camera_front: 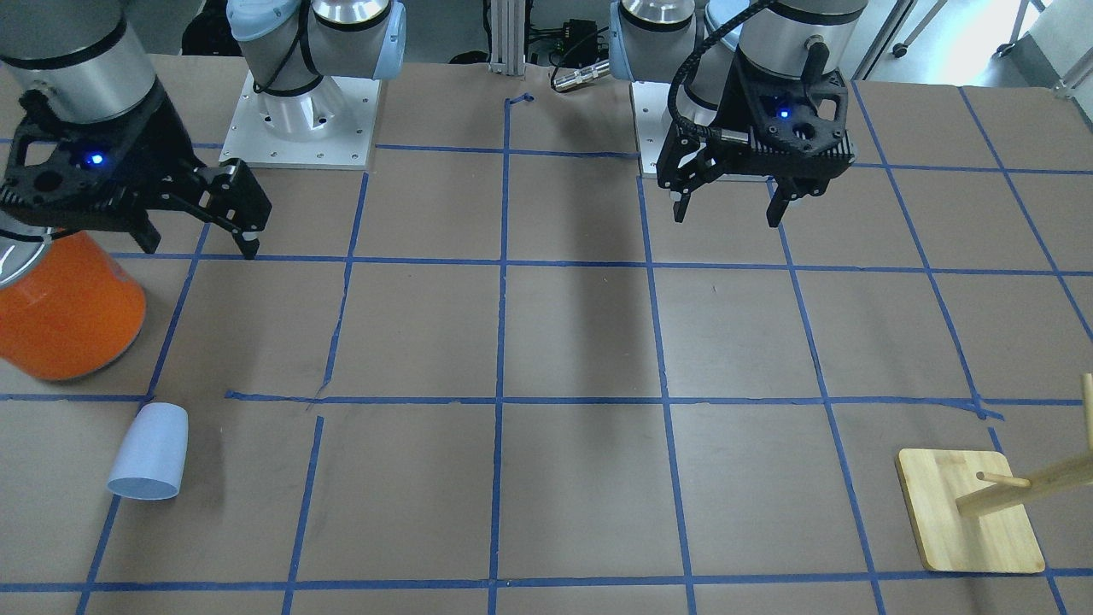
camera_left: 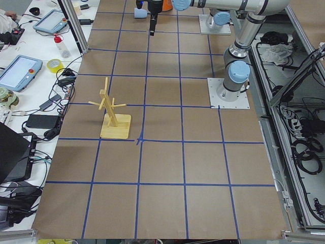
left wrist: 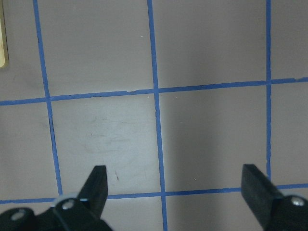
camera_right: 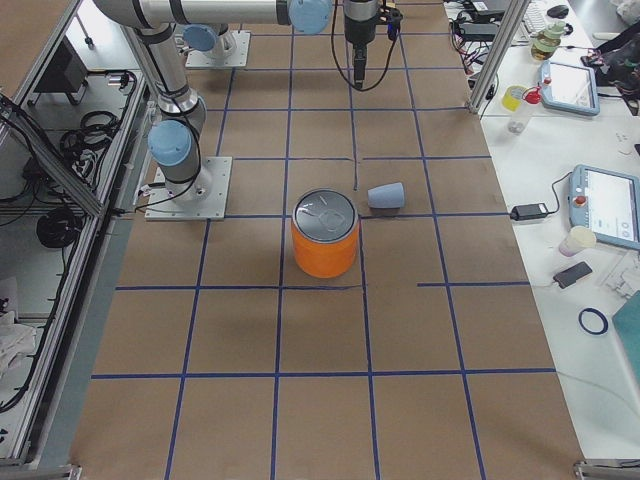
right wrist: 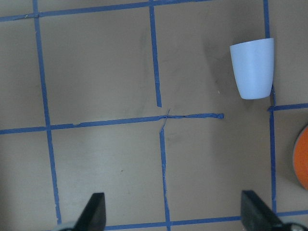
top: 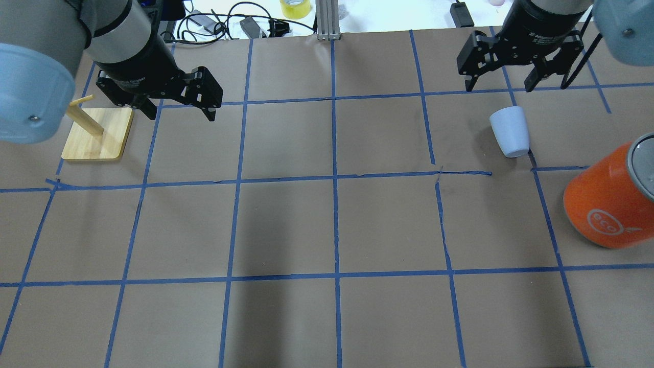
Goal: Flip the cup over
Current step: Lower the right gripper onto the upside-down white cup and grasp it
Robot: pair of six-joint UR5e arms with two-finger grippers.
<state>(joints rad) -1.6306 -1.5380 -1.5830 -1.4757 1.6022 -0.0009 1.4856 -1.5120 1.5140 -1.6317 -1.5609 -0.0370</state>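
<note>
The cup [top: 509,132], a small pale lavender-blue tumbler, lies on its side on the brown paper at the right of the table. It also shows in the front view [camera_front: 149,461], the right side view [camera_right: 387,195] and the right wrist view [right wrist: 252,67]. My right gripper [top: 500,87] is open and empty, held above the table just beyond the cup; it also shows in the front view [camera_front: 199,246] and its own wrist view [right wrist: 173,198]. My left gripper [top: 180,113] is open and empty, far from the cup on the other side [camera_front: 727,215] [left wrist: 174,173].
A large orange canister [top: 608,204] with a silver lid stands close beside the cup, nearer the robot [camera_front: 64,316] [camera_right: 325,245]. A wooden peg stand [top: 97,135] [camera_front: 969,512] is at the far left, beside my left gripper [camera_left: 114,119]. Blue tape lines grid the table.
</note>
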